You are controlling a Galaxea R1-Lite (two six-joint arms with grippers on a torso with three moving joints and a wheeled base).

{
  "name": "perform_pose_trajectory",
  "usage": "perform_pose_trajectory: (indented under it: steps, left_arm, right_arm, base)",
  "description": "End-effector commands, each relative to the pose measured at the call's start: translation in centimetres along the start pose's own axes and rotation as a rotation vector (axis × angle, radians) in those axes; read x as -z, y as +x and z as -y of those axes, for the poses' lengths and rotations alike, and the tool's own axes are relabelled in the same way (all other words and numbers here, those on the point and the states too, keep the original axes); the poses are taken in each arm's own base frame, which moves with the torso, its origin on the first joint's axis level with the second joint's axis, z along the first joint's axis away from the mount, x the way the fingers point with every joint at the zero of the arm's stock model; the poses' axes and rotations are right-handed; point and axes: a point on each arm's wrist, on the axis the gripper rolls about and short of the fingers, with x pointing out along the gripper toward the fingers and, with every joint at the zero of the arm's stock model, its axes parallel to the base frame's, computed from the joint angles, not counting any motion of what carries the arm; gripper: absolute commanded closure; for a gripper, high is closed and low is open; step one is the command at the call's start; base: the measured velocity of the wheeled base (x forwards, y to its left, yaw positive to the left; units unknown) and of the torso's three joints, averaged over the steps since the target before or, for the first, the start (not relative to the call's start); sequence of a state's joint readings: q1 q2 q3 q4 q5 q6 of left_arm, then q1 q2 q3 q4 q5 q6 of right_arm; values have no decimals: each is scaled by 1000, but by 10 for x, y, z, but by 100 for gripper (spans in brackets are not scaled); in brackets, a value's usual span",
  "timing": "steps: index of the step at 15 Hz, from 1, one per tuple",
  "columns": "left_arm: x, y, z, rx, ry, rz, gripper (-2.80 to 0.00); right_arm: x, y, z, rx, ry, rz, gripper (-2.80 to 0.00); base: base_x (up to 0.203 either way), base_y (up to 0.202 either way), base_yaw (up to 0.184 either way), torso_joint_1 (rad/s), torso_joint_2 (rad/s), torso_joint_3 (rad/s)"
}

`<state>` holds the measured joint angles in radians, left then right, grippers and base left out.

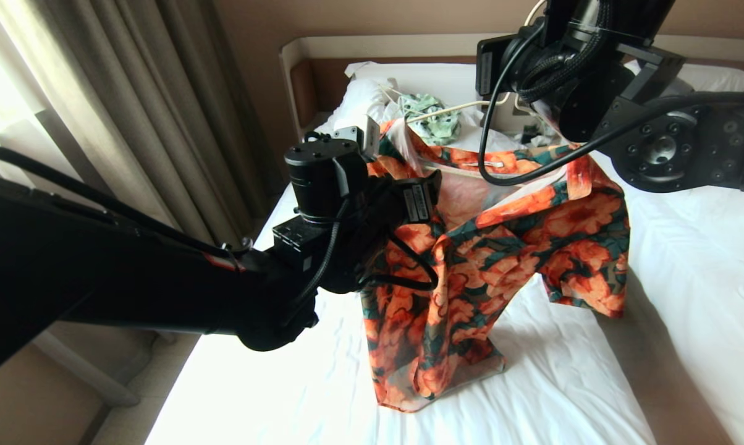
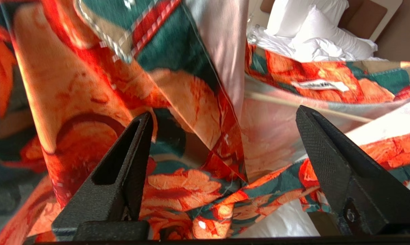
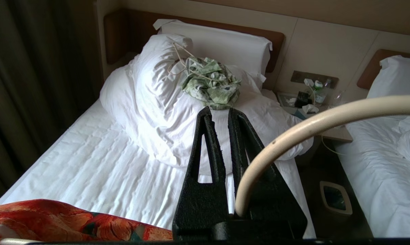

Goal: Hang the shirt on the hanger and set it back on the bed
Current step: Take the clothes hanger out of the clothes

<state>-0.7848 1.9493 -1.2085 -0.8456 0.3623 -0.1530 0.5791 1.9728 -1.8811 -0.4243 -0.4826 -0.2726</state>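
The shirt, orange flowers on dark green, hangs over the bed with its hem bunched on the white sheet. It is draped on a cream hanger whose bar crosses under the collar. My right gripper, high at the back right, is shut on the hanger's curved hook. My left gripper is open beside the shirt's left front, fingers wide apart with loose folds of cloth between them, gripping nothing. The white neck label faces it.
A pale green patterned garment with a thin hanger lies on the bunched duvet near the headboard. Curtains hang left of the bed. A nightstand, a bin and a second bed stand to the right.
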Motion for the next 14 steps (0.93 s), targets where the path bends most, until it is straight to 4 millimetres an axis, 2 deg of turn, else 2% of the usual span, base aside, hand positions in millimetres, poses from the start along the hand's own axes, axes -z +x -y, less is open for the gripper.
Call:
perform_pose_trajectory:
  steps: [1,5,6,14]
  left_arm:
    - [-4,3,-4,-12,-4,18,-280]
    - [-11,5,-1,-7,1,41,-280]
    - [-11,5,-1,-8,2,44,0]
    - [-18,2,-4,-17,14,59,0]
  right_arm:
    - [-4,-6,1,-5,1,1,0]
    - [-6,-7,-1,-11,1,4,0]
    - [-7,-8,-2,-13,2,6,0]
    - [-11,-10,0,-13,3,13,0]
  base:
    - [0,0,0,0,0,0]
    - [0,0,0,0,0,0]
    - [0,0,0,0,0,0]
    - [0,0,0,0,0,0]
